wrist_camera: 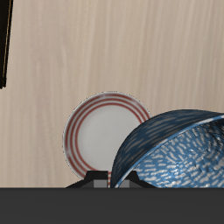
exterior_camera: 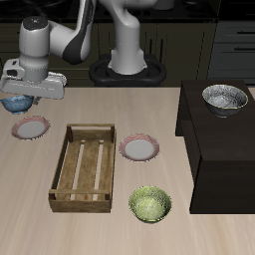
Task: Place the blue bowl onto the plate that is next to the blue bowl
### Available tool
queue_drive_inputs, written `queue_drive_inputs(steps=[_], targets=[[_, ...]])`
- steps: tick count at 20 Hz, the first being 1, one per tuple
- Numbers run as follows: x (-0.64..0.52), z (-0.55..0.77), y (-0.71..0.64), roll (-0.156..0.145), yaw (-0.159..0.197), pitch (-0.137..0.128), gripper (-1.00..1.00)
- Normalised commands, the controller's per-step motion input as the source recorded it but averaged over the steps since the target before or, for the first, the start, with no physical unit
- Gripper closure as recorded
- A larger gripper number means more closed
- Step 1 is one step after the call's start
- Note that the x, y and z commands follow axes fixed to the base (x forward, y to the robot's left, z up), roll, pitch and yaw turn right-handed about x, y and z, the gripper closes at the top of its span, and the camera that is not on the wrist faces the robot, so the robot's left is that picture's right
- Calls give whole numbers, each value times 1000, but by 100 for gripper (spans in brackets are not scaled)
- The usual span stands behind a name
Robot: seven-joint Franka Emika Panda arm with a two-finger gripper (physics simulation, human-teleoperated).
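Note:
My gripper (exterior_camera: 19, 97) is shut on the rim of the blue bowl (exterior_camera: 13, 104) and holds it lifted off the table, just behind the nearest pink-rimmed plate (exterior_camera: 31, 127). In the wrist view the speckled blue bowl (wrist_camera: 175, 153) hangs tilted from my fingers (wrist_camera: 112, 182). It overlaps one edge of the plate (wrist_camera: 98, 133), which lies empty on the table below.
A wooden crate (exterior_camera: 85, 167) lies mid-table. The second identical plate (exterior_camera: 139, 148) sits beside it. An olive-green bowl (exterior_camera: 149, 204) is near the front edge. A grey-white patterned bowl (exterior_camera: 225, 98) stands on a dark cabinet (exterior_camera: 214, 144).

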Motion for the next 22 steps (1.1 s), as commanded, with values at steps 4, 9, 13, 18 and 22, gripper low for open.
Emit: queue_drive_inputs(steps=[4,9,13,18,22], targets=[[31,-318,59,5,0,55,100],[27,-316,41,-9,-1,41,100],[19,-271,91,16,4,35,100],[15,-238,48,-63,29,37,100],[-115,-171,93,-6,-16,68,-100]])
